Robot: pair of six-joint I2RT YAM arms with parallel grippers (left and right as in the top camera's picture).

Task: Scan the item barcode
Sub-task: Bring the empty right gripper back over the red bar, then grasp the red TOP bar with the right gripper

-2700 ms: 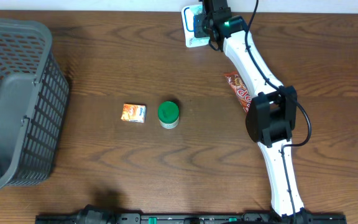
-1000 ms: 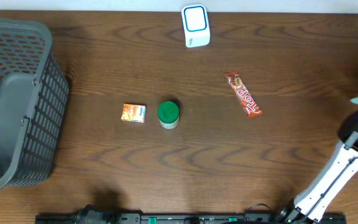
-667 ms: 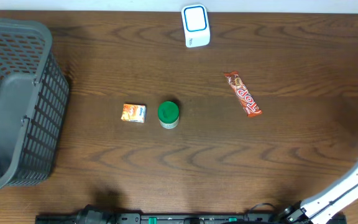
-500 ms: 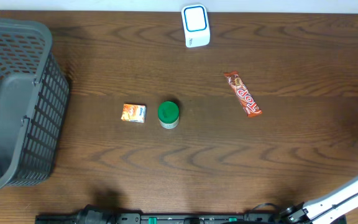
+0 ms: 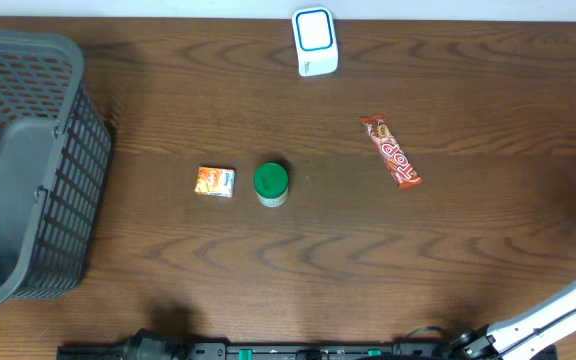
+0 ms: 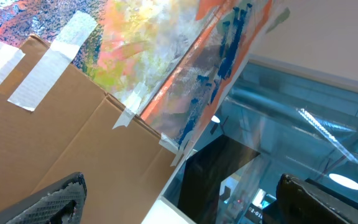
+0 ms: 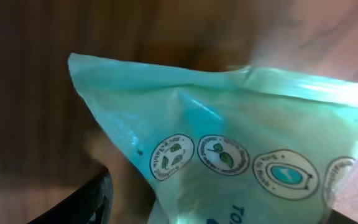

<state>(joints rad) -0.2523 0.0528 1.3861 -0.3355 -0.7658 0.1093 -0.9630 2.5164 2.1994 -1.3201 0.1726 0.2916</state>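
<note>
1. while its camera looks off the table at taped cardboard (image 6: 55,143) and a paint-smeared sheet (image 6: 166,56), the left gripper (image 6: 179,190) stands with fingers wide apart.
2. right arm (image 5: 553,318) lies low at the table's lower right corner, running past the frame edge. right gripper (image 7: 216,214): one dark finger (image 7: 89,199) shows beside a teal pouch (image 7: 229,137) that fills its view over wood. clamped or loose, cannot tell.
3. wood table (image 5: 268,270), left to right: grey basket (image 5: 28,170), orange box (image 5: 215,181), green-lidded jar (image 5: 271,184), white scanner (image 5: 315,41) at the far edge, candy bar (image 5: 391,151).
</note>
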